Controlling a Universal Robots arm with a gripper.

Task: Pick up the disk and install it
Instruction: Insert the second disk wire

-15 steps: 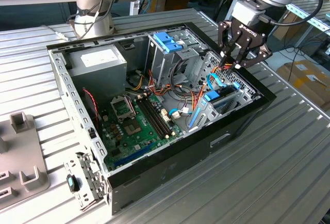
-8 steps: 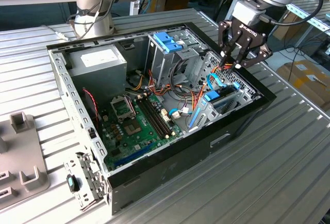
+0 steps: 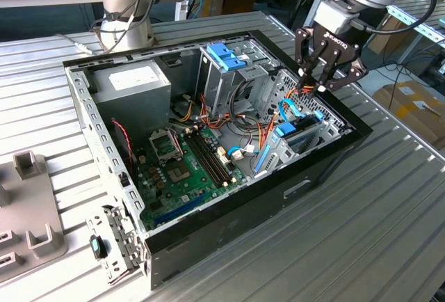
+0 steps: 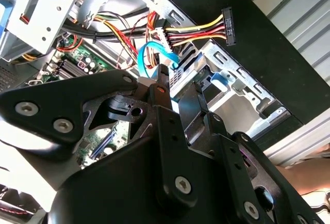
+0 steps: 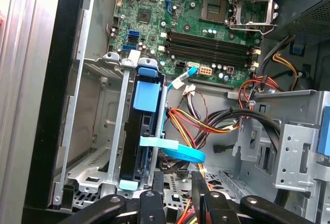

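The disk (image 5: 145, 131), one only, stands on edge in its blue carrier frame inside the metal drive bay at the front corner of the single open computer case (image 3: 229, 227). One flat blue cable (image 5: 175, 149) curls just beside it. The one gripper (image 3: 316, 85) hangs just above that bay, its jaws slightly apart with nothing held between them. Deeper in the case lie one green motherboard (image 3: 181, 170) with four memory slots (image 5: 211, 44), one grey power supply (image 3: 132, 83) and one tall metal cage topped by a blue bracket (image 3: 226, 57). The case rests on a ribbed metal table (image 3: 361, 236); two grey fixtures (image 3: 31, 166) sit at the exterior view's left. Beyond, a cardboard box (image 3: 410, 100) lies on the floor.
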